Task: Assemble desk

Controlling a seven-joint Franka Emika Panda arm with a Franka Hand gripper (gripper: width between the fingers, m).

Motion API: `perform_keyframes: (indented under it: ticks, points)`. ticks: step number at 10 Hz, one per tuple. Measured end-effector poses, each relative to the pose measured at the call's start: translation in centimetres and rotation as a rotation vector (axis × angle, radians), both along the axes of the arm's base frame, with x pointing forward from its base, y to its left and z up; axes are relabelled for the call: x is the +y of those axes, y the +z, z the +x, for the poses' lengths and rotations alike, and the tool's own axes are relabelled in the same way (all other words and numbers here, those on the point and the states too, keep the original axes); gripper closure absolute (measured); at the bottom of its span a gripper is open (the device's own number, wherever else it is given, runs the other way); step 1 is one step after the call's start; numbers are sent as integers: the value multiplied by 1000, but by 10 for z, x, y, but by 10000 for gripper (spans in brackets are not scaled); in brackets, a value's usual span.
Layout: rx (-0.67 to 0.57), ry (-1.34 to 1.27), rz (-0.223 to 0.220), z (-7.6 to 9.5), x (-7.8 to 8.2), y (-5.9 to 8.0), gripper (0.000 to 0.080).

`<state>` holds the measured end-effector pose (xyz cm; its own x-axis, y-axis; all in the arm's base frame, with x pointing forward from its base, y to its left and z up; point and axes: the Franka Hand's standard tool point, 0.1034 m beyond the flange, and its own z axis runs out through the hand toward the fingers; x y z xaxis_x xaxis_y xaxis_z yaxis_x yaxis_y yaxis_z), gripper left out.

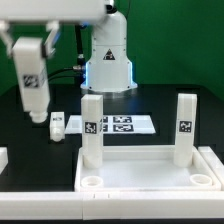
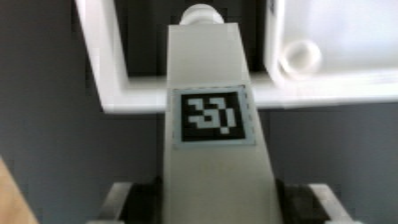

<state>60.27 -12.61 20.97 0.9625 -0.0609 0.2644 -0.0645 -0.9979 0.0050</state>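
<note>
Tilt of blocky white tagged plastic leg (image 2: 214,110), gripped by tool (image 2: 214,198), could jam it in round white socket (image 2: 302,55) below tool.

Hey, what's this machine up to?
The robot arm's fingers are clamped on a white tagged leg, held above the table at the exterior view's left of the desk panel. Two other legs already stand upright in its far corners. The near sockets are empty.
</note>
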Motion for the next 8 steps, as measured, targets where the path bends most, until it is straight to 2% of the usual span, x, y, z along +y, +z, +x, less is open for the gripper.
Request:
perform_keyframes:
  ticks: [1,2,3,4,6,7,8]
  points:
    - [-75,-33,17,-1,30,13,514]
    - [-165,-12,-10,3,38,17,514]
    - [-225,-15,-37,0,31,14,514]
    - [-231,-17,-43,-3,29,11,514]
    - [-226,-30,-30,-2,37,9,514]
    - [-231,-94,20,3,67,6,514]
    - [-234,-135,67,7,104,1,514]
